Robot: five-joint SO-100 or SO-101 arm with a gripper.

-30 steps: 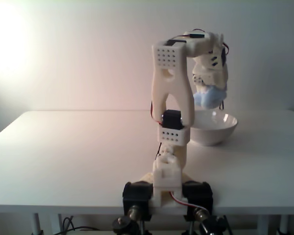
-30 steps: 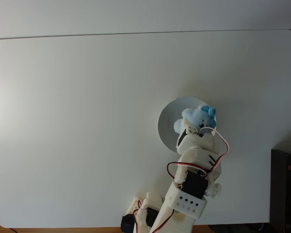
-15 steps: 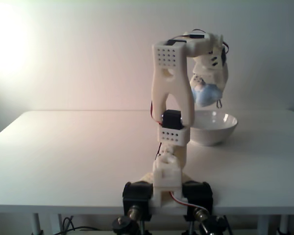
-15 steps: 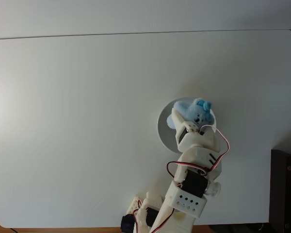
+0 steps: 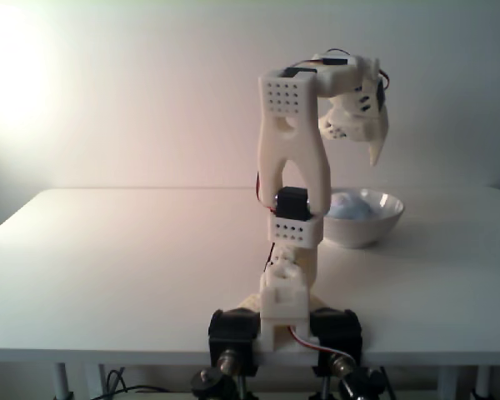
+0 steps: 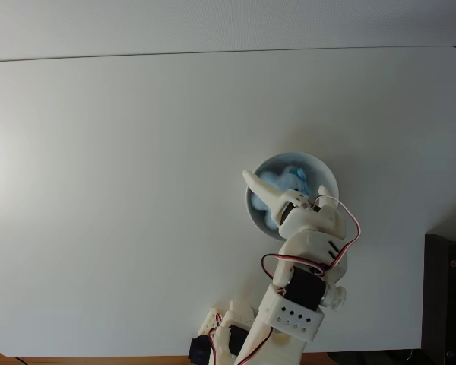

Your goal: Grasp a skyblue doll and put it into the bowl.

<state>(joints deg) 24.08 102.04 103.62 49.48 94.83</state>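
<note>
Skyblue doll lies inside the bowl, partly hidden by the arm overhead. Fingers hang above it, apparently released and empty.

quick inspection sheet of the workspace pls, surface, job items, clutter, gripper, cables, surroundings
surface: white table, rounded corners, bare apart from the arm and the bowl.
job's things: skyblue doll lies inside the bowl; in a fixed view it sits low behind the rim. The bowl stands upright on the table.
clutter: nothing seen.
grippers: gripper open and holding nothing, raised above the bowl, clear of the doll.
cables: red and white wires loop along the arm; more wires hang below the table's near edge.
surroundings: plain pale wall behind; strong glare at the upper left in that view; a dark object beside the table's right edge, what it is cannot be told.
</note>
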